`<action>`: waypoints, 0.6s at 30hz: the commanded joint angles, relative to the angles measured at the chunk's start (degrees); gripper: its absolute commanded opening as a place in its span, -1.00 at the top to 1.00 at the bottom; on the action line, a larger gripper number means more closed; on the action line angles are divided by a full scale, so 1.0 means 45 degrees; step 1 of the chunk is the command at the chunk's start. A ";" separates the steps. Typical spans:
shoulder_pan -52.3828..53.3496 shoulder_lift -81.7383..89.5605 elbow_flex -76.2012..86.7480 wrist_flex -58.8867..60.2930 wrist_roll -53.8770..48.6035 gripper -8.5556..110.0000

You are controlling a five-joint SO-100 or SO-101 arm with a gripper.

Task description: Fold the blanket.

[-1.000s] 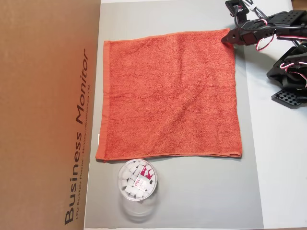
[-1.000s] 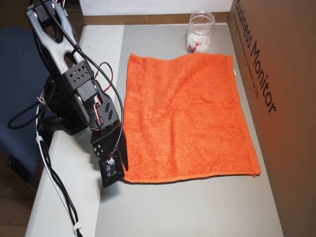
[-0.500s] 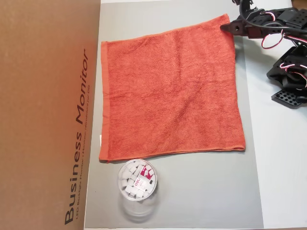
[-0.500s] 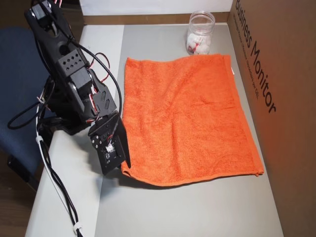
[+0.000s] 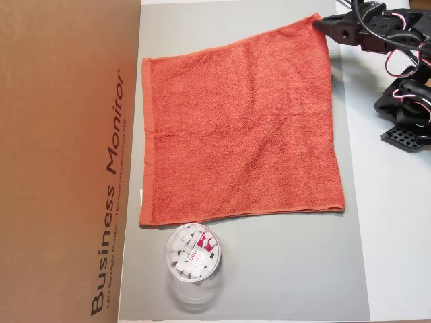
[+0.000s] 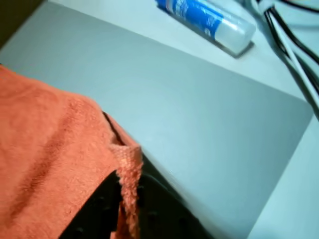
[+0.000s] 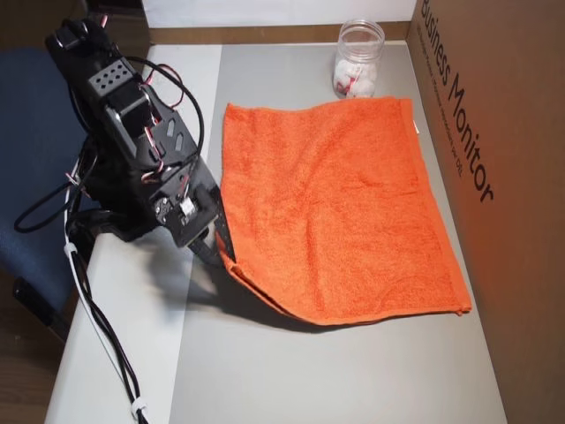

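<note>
Pinched between the closed fingers of the pincer (image 7: 222, 250) is one corner of the blanket (image 7: 340, 212), an orange-red terry towel with hemmed edges, and that corner is held up off the grey mat (image 7: 353, 380) so that a dark shadow is cast beneath it in an overhead view. In the other overhead view the same pincer (image 5: 321, 23) is seen at the top right, clamped on the raised corner of the blanket (image 5: 239, 128), while the rest of the cloth is spread flat on the mat (image 5: 283, 269), its left hem lying just beside a large brown cardboard box (image 5: 64, 161) printed with "Business Monitor". A clear round jar (image 5: 192, 252) holding small white pieces and a red-and-white label is stood near the lower left corner of the blanket, just apart from its bottom hem; in the other overhead view the jar (image 7: 357, 57) is seen at the top, just beyond the far hem. In the wrist view the gripped hem of the blanket (image 6: 55, 154) is shown close up, pinched between the two dark fingers (image 6: 149, 209) of the pincer, with the grey mat (image 6: 209, 134) below it. A blue-and-white tube (image 6: 204, 20) is laid on its side on the pale table (image 6: 294, 199) beyond the mat's edge. The black arm (image 7: 132, 150) with its red and white wires is stood on the table (image 7: 115, 353) to the left of the mat, beside a blue chair (image 7: 31, 177).
</note>
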 commanded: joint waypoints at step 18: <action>-0.2734 -0.2324 -0.5332 -0.0176 0.0039 0.86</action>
